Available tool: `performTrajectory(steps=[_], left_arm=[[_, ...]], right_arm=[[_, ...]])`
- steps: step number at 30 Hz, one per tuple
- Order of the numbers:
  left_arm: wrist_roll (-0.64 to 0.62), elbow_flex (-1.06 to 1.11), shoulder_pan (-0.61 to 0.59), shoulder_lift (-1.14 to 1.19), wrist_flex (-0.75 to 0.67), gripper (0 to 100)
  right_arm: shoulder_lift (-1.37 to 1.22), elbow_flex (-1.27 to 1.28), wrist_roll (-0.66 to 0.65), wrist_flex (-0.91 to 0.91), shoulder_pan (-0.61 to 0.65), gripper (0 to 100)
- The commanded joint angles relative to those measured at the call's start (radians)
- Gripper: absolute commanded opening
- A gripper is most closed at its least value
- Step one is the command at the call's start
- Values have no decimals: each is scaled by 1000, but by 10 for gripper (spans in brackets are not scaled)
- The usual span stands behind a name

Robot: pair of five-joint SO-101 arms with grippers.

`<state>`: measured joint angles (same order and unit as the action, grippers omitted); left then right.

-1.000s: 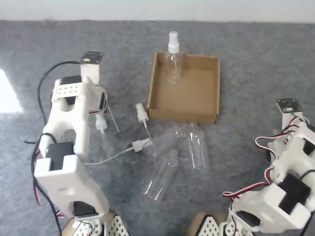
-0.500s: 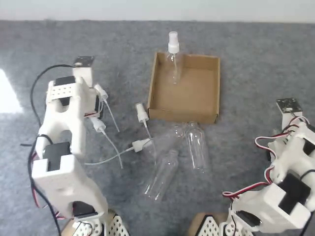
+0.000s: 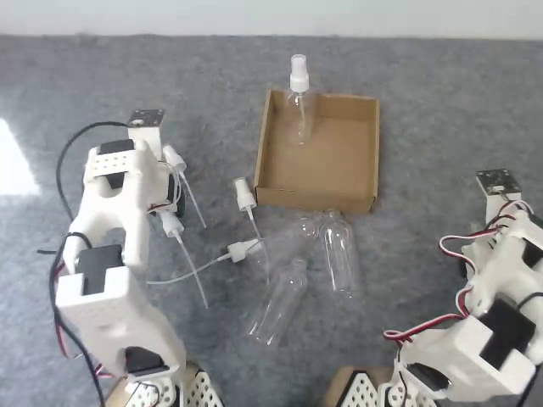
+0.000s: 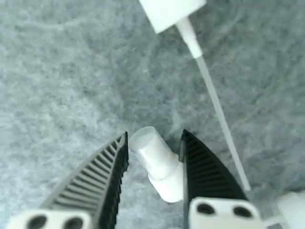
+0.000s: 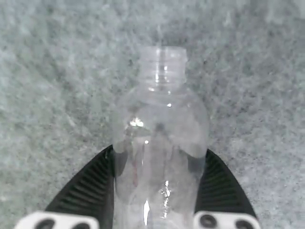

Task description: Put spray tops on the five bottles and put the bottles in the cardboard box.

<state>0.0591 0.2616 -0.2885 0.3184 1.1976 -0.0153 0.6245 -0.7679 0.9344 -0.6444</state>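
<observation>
My left gripper (image 4: 155, 135) is opening around a white spray top (image 4: 156, 162) just above the grey carpet; from above that gripper (image 3: 170, 202) is left of the cardboard box (image 3: 361, 157), and the top's (image 3: 170, 223) thin tube trails toward the front. A second spray top (image 4: 171, 12) lies just beyond it. Two more tops (image 3: 244, 195) (image 3: 242, 248) lie in front of the box. One capped bottle (image 3: 299, 102) leans in the box's far left corner. Three open bottles (image 3: 338, 250) lie in front of the box. My right gripper (image 5: 159, 152) is shut on an uncapped clear bottle (image 5: 159, 129).
The right arm (image 3: 501, 288) is folded at the near right, well away from the box. Red and black cables (image 3: 64, 165) loop around the left arm. Grey carpet (image 3: 424, 93) covers the whole table.
The left arm has shifted slightly toward the front with the spray top, uncovering the second top beside it. The first top's tube has swung toward the front. The right arm has stayed still.
</observation>
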Motion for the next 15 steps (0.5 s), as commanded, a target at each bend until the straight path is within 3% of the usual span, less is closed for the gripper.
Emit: performTrajectory(steps=[1, 8, 15], left_arm=[[-37, -5, 9, -11, -11, 191], [-23, 25, 34, -6, -21, 182], [-21, 22, 77, -17, -60, 28]], right_arm=[[2, -55, -14, -10, -10, 113], [2, -55, -14, -10, -10, 113], [2, -55, -14, -10, -15, 113]])
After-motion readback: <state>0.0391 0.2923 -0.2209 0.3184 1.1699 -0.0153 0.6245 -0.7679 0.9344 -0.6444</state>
